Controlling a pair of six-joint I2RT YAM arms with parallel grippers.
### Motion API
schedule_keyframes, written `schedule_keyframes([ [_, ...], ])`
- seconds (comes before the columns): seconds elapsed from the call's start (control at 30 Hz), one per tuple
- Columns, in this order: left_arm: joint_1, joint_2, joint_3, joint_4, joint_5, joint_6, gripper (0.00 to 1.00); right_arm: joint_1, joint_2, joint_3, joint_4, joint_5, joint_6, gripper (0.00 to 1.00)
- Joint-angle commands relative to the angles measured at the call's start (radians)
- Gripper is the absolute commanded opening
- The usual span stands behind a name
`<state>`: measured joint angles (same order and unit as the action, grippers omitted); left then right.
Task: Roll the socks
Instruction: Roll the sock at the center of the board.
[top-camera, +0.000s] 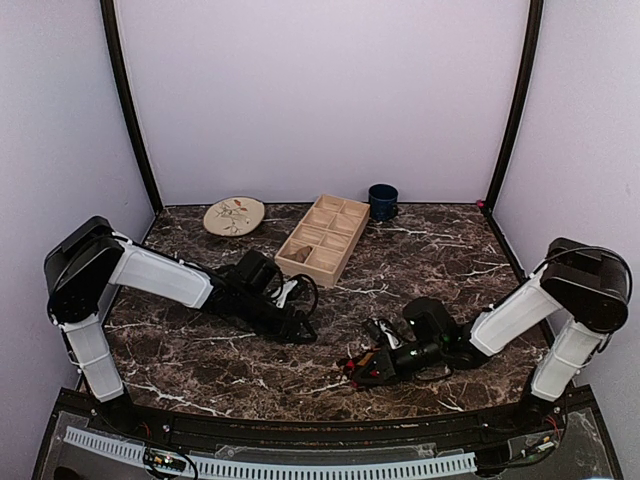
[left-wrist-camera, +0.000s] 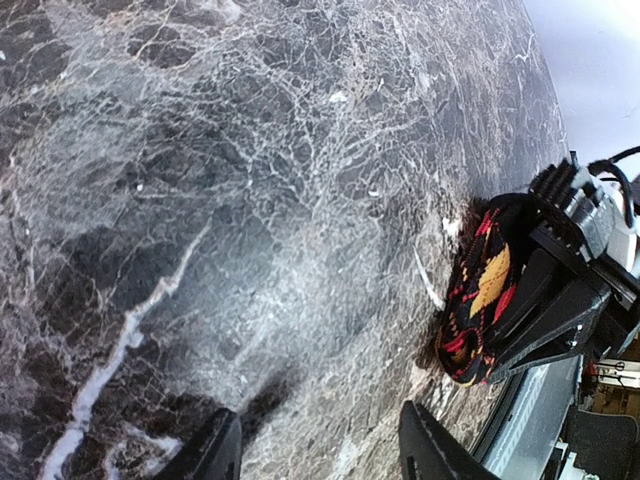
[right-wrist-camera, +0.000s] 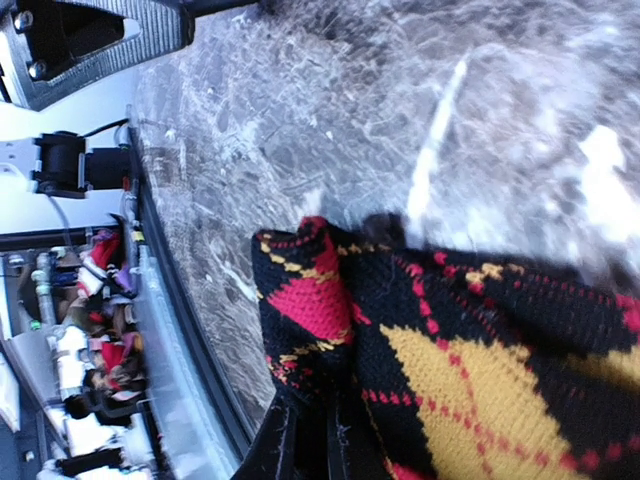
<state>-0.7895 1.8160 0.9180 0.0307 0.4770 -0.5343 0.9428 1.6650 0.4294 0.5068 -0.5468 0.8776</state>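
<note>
The left arm (top-camera: 160, 275) stretched out low from the near left toward the middle. The left gripper (top-camera: 297, 325) was held low, its fingers (left-wrist-camera: 215, 452) spread wide with nothing between them. Over on the near right, the right arm (top-camera: 510, 315) reached in low too, pointing left, and the right gripper (top-camera: 362, 368) was clamped tight on the socks (right-wrist-camera: 450, 380).

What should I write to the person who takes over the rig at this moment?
Left gripper: open, empty, low over the table.
Right gripper: shut on the sock, near the table's front edge.
Done: the sock is gripped and bunched up; I cannot tell whether it is fully rolled.
Left: probably finish the roll, then release.
</note>
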Motion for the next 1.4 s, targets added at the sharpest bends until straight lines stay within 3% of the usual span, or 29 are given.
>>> schedule_keyframes([
  [0.0,0.001,0.021,-0.065,-0.134,-0.100,0.022,0.57,-0.028,0.150,0.001,-0.049,-0.062,0.041,0.08],
  [0.1,0.001,0.004,-0.072,-0.134,-0.116,0.020,0.57,-0.044,0.247,0.069,-0.038,-0.103,0.023,0.08],
  [0.33,0.003,-0.057,-0.120,-0.130,-0.154,-0.004,0.57,-0.063,0.428,0.385,-0.272,-0.148,-0.145,0.08],
  [0.43,0.003,-0.103,-0.166,-0.109,-0.172,-0.023,0.57,-0.100,0.458,0.452,-0.300,-0.186,-0.159,0.08],
  [0.67,0.003,-0.162,-0.220,0.011,-0.163,-0.011,0.57,-0.138,0.427,0.411,-0.217,-0.315,-0.046,0.08],
  [1.03,-0.038,-0.181,-0.178,0.057,-0.213,0.135,0.57,-0.139,0.439,0.258,0.223,-0.428,0.320,0.07],
  [1.37,-0.115,-0.105,-0.072,0.066,-0.233,0.247,0.57,-0.140,0.440,0.238,0.199,-0.421,0.311,0.06],
])
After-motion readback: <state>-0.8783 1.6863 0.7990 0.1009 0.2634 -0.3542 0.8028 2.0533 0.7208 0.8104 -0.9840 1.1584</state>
